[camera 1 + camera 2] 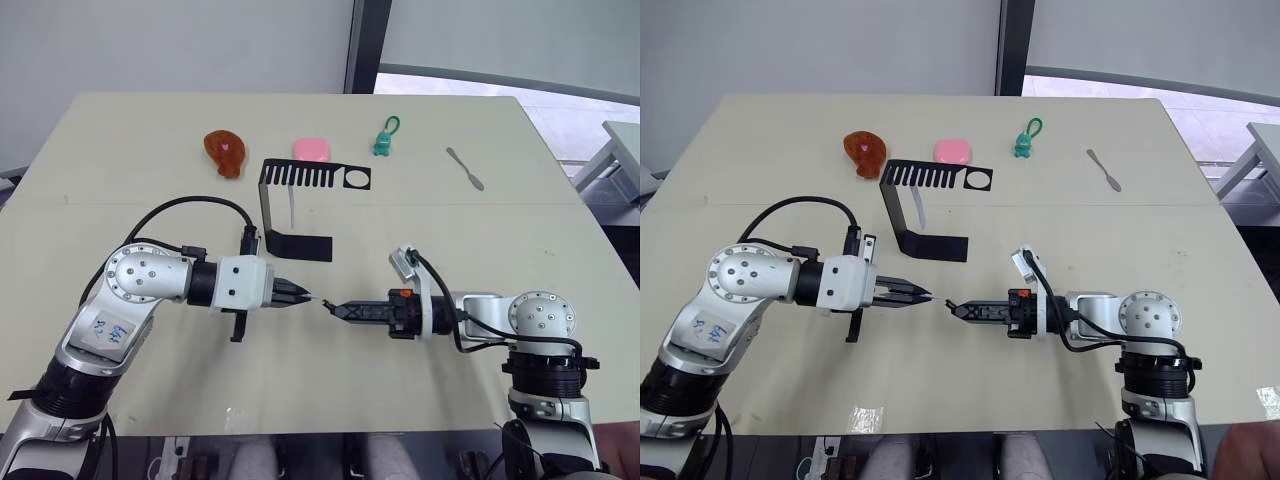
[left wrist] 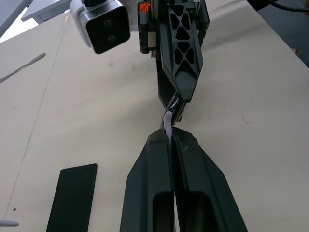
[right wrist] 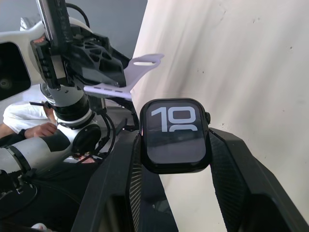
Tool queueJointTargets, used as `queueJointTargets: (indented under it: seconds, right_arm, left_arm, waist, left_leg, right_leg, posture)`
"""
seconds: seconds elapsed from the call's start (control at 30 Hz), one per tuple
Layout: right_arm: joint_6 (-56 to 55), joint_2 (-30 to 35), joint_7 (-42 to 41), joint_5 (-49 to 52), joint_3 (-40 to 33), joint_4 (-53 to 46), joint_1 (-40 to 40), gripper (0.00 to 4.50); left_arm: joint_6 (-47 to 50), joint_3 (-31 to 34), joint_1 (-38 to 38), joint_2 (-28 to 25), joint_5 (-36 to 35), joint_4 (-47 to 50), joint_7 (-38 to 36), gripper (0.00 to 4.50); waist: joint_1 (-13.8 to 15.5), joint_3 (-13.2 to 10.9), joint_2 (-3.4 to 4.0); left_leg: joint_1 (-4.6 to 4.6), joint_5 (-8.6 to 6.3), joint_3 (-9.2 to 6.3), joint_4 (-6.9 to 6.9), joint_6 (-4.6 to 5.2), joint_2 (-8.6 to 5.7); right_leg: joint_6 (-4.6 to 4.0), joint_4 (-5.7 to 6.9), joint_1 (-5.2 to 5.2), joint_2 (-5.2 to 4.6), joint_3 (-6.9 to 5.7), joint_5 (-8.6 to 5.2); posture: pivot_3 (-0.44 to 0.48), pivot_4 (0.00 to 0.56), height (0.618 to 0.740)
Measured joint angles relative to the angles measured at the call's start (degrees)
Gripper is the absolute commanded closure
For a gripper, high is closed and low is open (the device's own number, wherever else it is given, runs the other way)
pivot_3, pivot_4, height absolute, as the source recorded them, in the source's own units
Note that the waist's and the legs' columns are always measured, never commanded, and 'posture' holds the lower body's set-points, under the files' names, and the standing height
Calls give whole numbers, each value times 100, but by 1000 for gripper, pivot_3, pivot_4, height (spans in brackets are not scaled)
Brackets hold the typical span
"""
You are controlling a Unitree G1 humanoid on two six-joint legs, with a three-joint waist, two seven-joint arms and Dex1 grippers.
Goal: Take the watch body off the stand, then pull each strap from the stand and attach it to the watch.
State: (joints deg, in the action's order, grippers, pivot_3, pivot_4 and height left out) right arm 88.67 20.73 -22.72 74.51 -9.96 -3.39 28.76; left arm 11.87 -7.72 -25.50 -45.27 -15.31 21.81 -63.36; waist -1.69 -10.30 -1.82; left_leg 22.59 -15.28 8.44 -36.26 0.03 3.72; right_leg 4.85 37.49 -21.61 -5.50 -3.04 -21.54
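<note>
Two grippers meet tip to tip above the middle of a pale beige table [image 1: 120, 150], which stands before a grey wall with a window at the far right. Along the far side of the table lie an orange-brown toy [image 1: 225, 152], a pink block [image 1: 312, 149], a green keychain figure [image 1: 386, 139] and a grey spatula [image 1: 465, 168]. The black stand [image 1: 285, 205] sits just nearer, its slotted top running across the table with the ring hole at the right end, its flat base toward the robot. The left gripper [image 1: 303, 296] is closed on a pale-lavender strap [image 3: 123, 77], which lies with its long axis across the fingers and its holed end free. The right gripper [image 1: 335, 308] clamps the watch body [image 3: 175, 135] by its sides, screen facing the wrist camera, digits upright. Strap and watch are just beside each other in the gap between the fingertips, above the table and near the stand's base.
</note>
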Motion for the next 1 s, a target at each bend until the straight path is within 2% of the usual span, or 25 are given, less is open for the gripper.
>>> queueJointTargets:
  seconds: [1.0]
  right_arm:
    - [-134,0,1,2,49,-65,-2,2991]
  left_arm:
    - [-11,-24,44,110,118,-8,1,4500]
  waist:
    - [2,0,0]
  left_leg:
    - [1,-1,0,1,1,0]
  right_leg:
    - [0,-2,0,-1,0,0]
  posture:
    - [0,150,740]
